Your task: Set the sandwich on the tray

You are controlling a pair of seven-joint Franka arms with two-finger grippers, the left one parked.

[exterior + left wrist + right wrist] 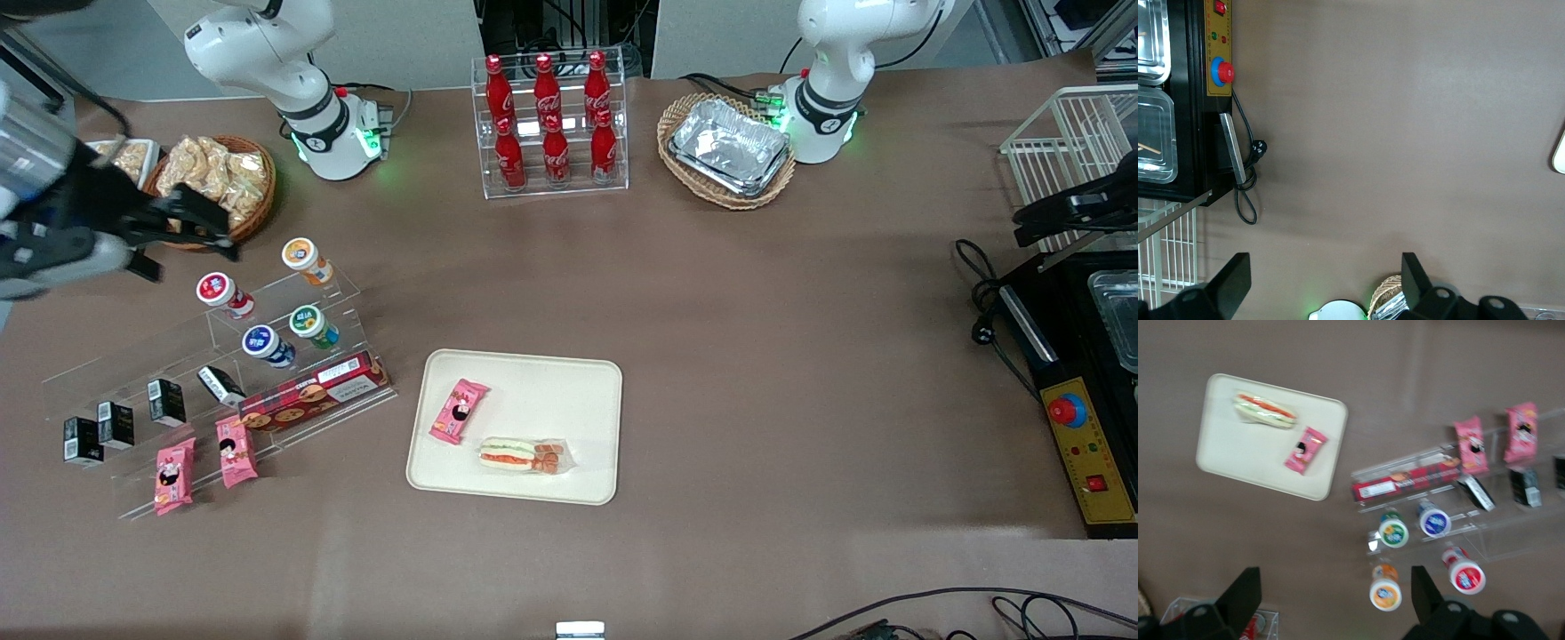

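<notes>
The sandwich (524, 454), white bread with orange-red and green filling in clear wrap, lies on the cream-beige tray (533, 391), near the tray's edge closest to the front camera. In the right wrist view the sandwich (1265, 411) and the tray (1238, 453) show well away from the fingers. My gripper (191, 249) hangs high toward the working arm's end of the table, over the acrylic stand, far from the tray. This gripper (1335, 593) is open, with nothing between its fingers.
A pink snack packet (459, 411) also lies on the tray. A tiered acrylic stand (213, 373) holds small cups, boxes and pink packets. Farther back are a snack basket (218, 182), a cola bottle rack (551, 124) and a basket of foil trays (729, 151).
</notes>
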